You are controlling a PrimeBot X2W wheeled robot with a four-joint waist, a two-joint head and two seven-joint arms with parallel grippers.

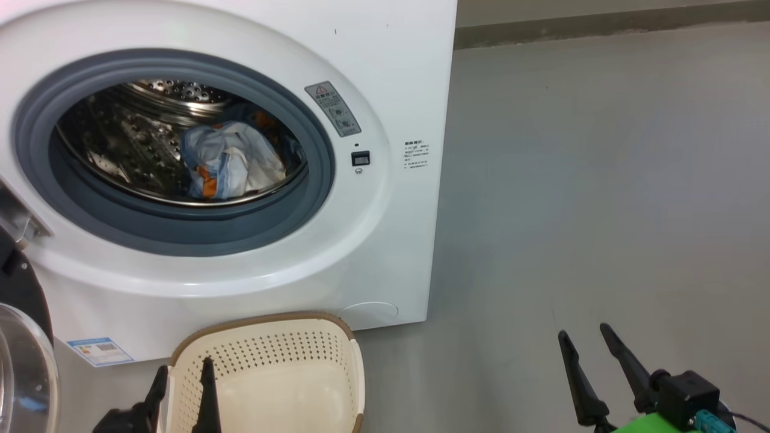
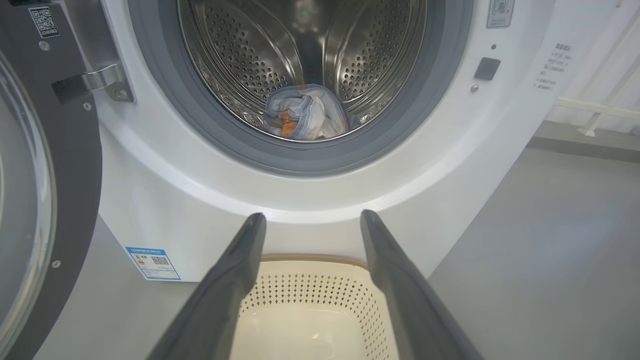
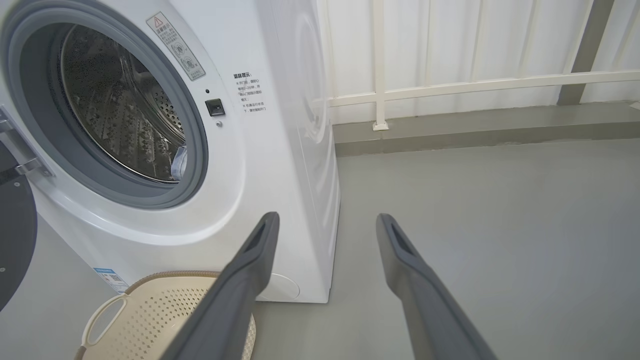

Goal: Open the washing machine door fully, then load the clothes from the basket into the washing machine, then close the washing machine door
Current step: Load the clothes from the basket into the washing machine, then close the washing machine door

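You've got clothes (image 1: 231, 159) in washing machine (image 1: 391, 72), door (image 2: 75, 175) open, L gripper (image 1: 184, 367) over basket (image 1: 264, 337), R gripper (image 1: 583, 331) over floor (image 1: 601, 180), both spread wide, empty

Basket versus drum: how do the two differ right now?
The basket is bare inside as far as it shows; the drum holds the clothes in a bundle at its bottom. The basket is cream plastic with a brown rim; the drum is shiny steel. The basket stands on the floor opening upward; the drum opens forward through the grey gasket. Both have perforated walls.
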